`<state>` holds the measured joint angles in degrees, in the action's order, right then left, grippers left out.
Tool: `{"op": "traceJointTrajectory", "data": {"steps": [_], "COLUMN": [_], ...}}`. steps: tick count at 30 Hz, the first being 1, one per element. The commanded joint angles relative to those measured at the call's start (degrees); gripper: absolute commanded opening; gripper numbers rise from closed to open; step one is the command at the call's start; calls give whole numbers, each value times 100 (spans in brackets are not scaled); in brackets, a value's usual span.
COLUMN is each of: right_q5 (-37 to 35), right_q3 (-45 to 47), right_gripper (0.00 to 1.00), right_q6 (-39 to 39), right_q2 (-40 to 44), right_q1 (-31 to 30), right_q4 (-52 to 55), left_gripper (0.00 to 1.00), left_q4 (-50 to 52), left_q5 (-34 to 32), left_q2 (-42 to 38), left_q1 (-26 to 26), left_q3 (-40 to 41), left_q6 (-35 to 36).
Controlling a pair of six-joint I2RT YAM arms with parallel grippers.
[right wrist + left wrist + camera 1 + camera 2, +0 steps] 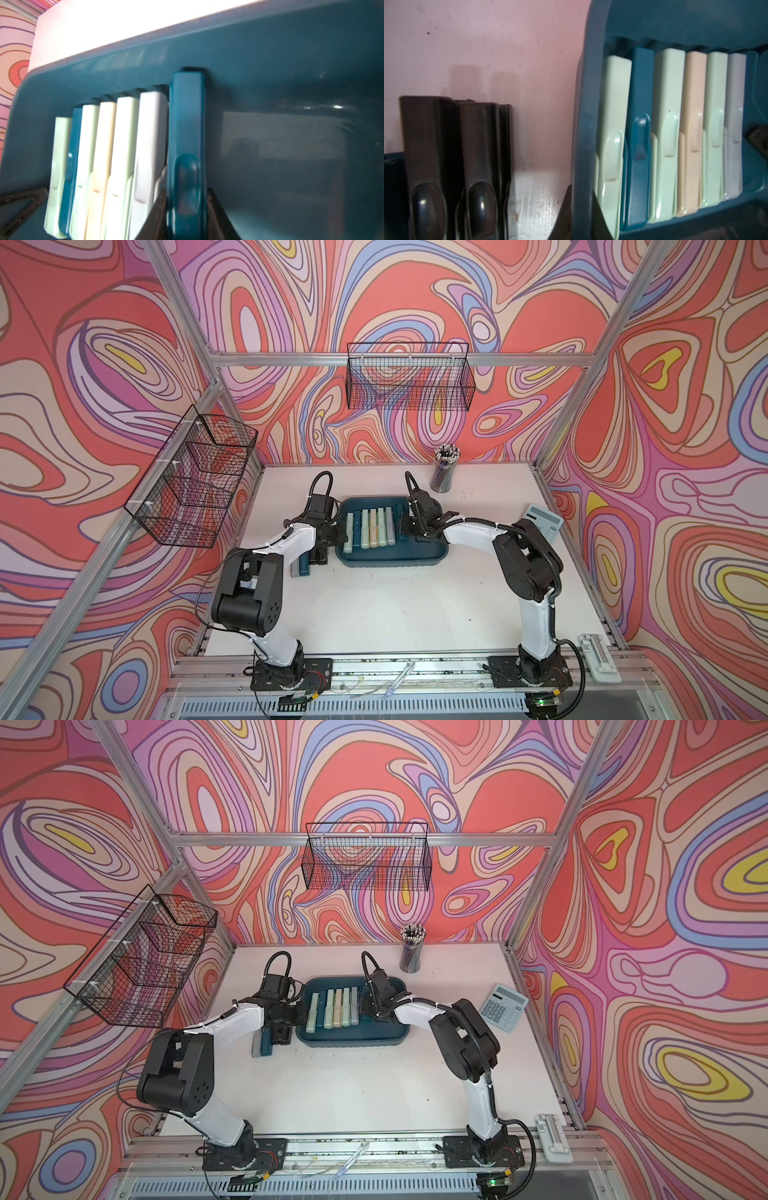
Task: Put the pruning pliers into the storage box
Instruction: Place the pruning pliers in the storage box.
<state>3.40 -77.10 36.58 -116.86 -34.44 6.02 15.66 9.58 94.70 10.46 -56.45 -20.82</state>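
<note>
The dark teal storage box [395,562] [353,1042] sits mid-table. Inside it, several pruning pliers [370,526] lie side by side: mint, teal, beige and grey. My left gripper [582,193] [338,537] is shut on the box's left wall [583,124]. My right gripper [187,191] [401,526] is shut on a teal-blue pruning pliers [187,124], held inside the box right beside the grey one [151,135]. More pliers, grey, teal and black [301,566], lie on the table just left of the box; two black ones [431,155] show in the left wrist view.
A cup of striped pencils [444,470] stands behind the box to the right. A pale calculator [544,522] lies at the right edge. Black mesh baskets hang on the back wall [409,377] and the left wall [195,477]. A white bracket [598,657] lies front right.
</note>
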Motion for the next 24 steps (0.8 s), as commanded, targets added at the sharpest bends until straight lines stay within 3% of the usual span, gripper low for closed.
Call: {"op": "traceJointTrajectory", "data": {"steps": [1, 17, 24], "right_q5": [133, 290, -770], "right_q3": [-67, -110, -585], "right_gripper": [31, 41, 50], "right_q6": [147, 229, -633], "right_q2": [-56, 49, 475], "right_q1": [7, 7, 80], "right_q4": [-265, -297, 1098], "left_gripper": [0, 0, 0], "left_q4": [-511, -538, -527], "left_q5": [246, 265, 268], "left_q2": [-179, -186, -212], "left_q1": [26, 26, 26], "left_q3": [-49, -33, -32], "left_q6": [-46, -49, -46]}}
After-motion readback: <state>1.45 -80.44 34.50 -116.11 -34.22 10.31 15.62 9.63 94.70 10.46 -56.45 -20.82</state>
